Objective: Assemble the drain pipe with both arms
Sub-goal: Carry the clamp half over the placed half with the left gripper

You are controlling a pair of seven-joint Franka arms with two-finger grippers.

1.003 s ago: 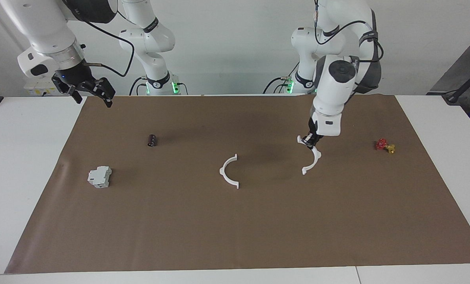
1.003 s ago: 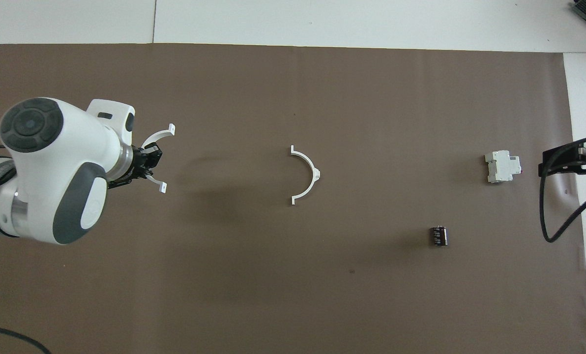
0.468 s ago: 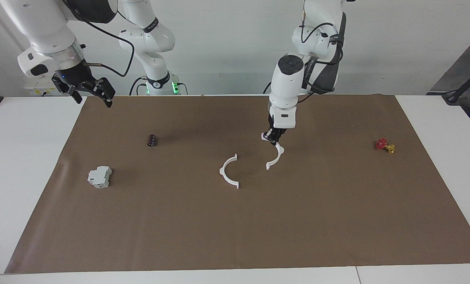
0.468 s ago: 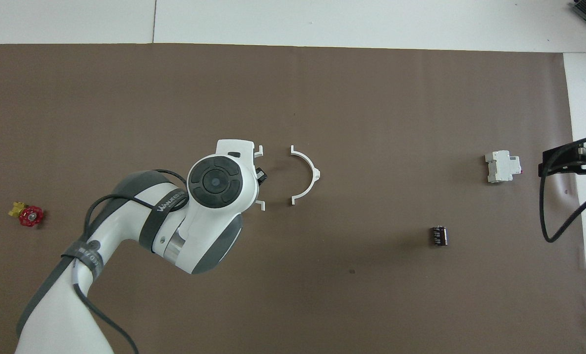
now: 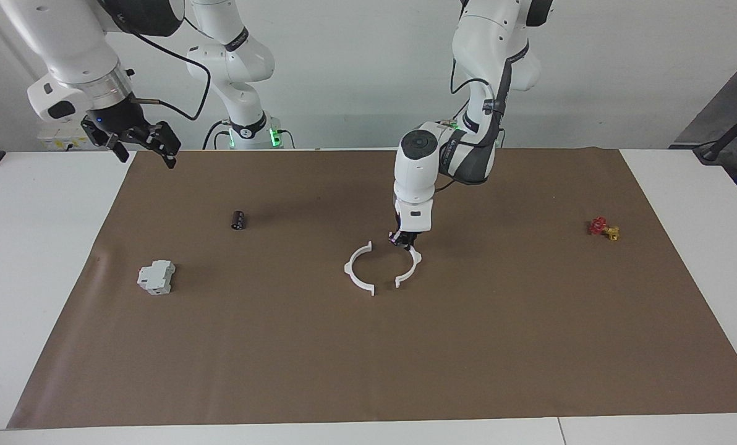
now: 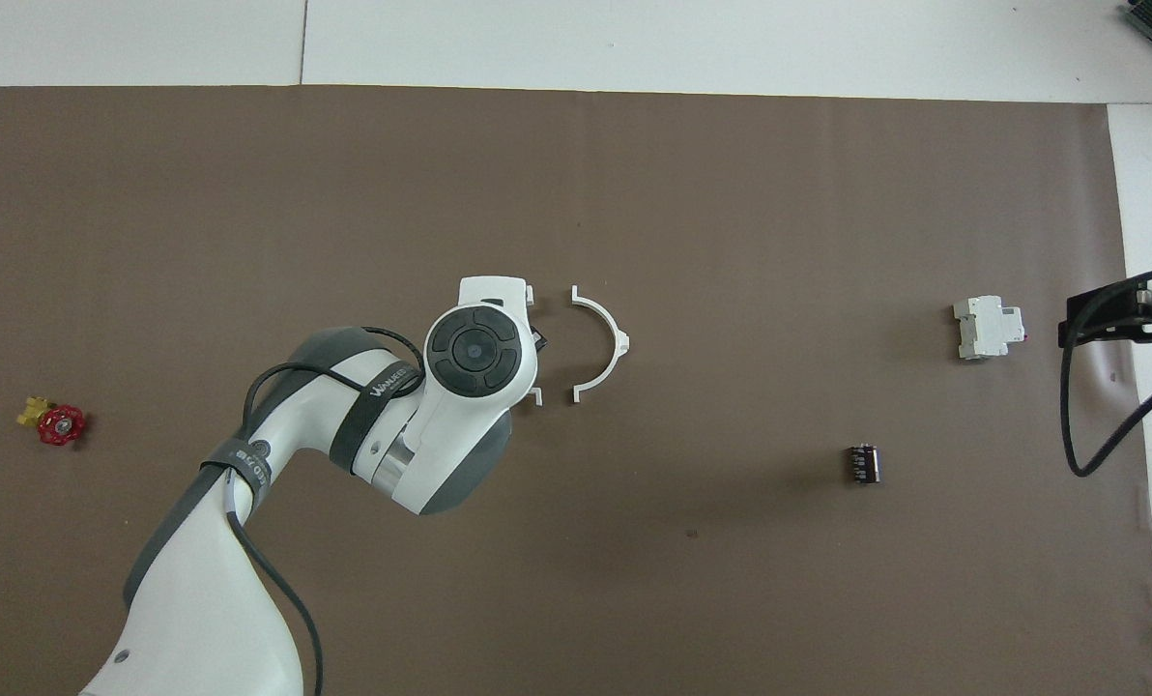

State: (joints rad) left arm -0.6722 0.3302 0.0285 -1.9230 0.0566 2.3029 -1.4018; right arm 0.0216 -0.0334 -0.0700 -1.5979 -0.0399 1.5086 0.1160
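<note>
1. Facing view. My left gripper (image 5: 403,240) is clamped on the held half-ring (image 5: 409,268), low over the brown mat (image 5: 368,358). Its open side faces the resting half-ring (image 5: 357,270) at its 9 o'clock, with narrow gaps between the end tabs. My right gripper (image 5: 138,139) waits, fingers spread and empty, above the mat corner at 10 o'clock. Bare mat runs wide toward 6 o'clock. Grey-white block (image 5: 156,277), dark cylinder (image 5: 238,220) and red-and-gold valve (image 5: 603,228) lie well apart from the rings.

2. Overhead view. The left arm (image 6: 383,425) hides most of the held half-ring; only its tabs show at the wrist edge. The resting half-ring (image 6: 603,340) is a thin white plastic arc at the mat's centre. White tabletop (image 6: 731,43) borders the matte sheet at 12 o'clock.
</note>
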